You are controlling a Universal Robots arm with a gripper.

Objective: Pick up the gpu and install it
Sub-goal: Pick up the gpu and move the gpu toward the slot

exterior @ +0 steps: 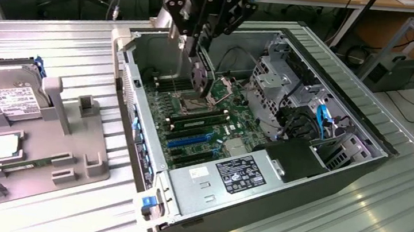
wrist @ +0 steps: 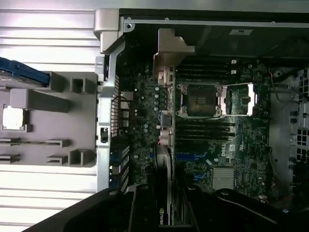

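Observation:
The gpu (exterior: 202, 72), a thin dark card, hangs edge-down over the open computer case (exterior: 360, 129), well above the motherboard (exterior: 206, 124) near the CPU socket (exterior: 191, 104). My gripper (exterior: 203, 33) is shut on the card's upper edge. In the wrist view the gpu (wrist: 165, 159) appears edge-on, running over the board beside the socket (wrist: 199, 100), and its pale metal bracket (wrist: 170, 50) is at the end by the case wall. The gripper (wrist: 164, 208) holds the near end, where a green logo shows.
A grey parts fixture (exterior: 73, 142) lies on the metal table at the exterior view's left, holding a hard drive (exterior: 8, 92), a small silver chip (exterior: 3, 148) and a memory stick (exterior: 28, 165). Inside the case are a drive cage (exterior: 276, 86), a power supply (exterior: 235, 174) and cables.

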